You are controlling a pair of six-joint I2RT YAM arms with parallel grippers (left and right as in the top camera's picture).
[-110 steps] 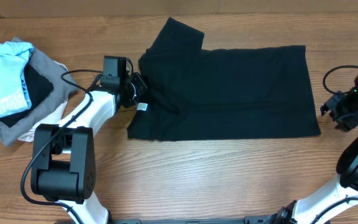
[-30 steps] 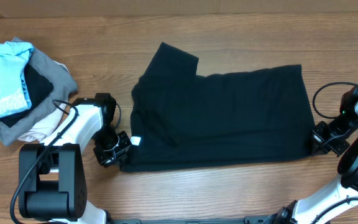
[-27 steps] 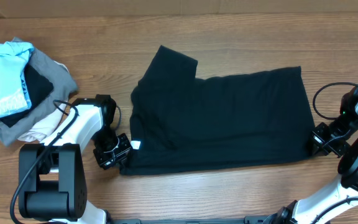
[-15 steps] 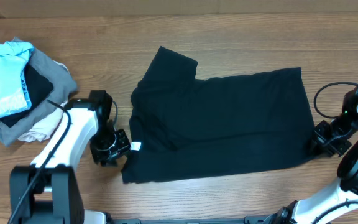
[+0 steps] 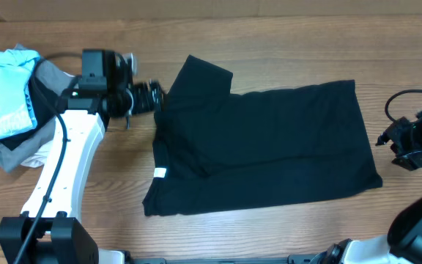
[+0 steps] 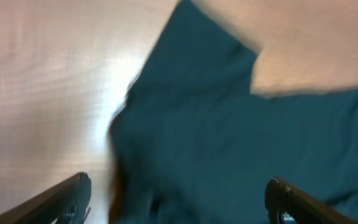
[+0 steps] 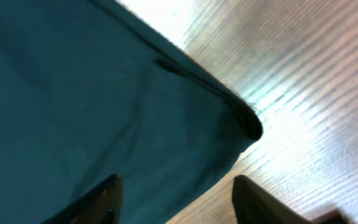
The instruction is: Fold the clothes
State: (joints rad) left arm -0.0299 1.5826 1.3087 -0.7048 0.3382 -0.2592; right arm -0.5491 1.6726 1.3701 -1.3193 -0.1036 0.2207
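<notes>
You have one black shirt (image 5: 262,147) lying flat at the table's (image 5: 269,235) middle and one pile (image 5: 13,103) of other clothes at 9 o'clock. Both grippers are spread and empty: the left gripper (image 5: 152,94) by the shirt's 10 o'clock edge, the right gripper (image 5: 390,139) just off its 3 o'clock edge.

Wood table (image 5: 269,227), brown, grain running left to right, seams between boards faintly visible. Bare wood shows along the near edge and at the right edge. Wrist views show bright glare on it. Plain tan band (image 5: 123,7) runs along the far edge.
</notes>
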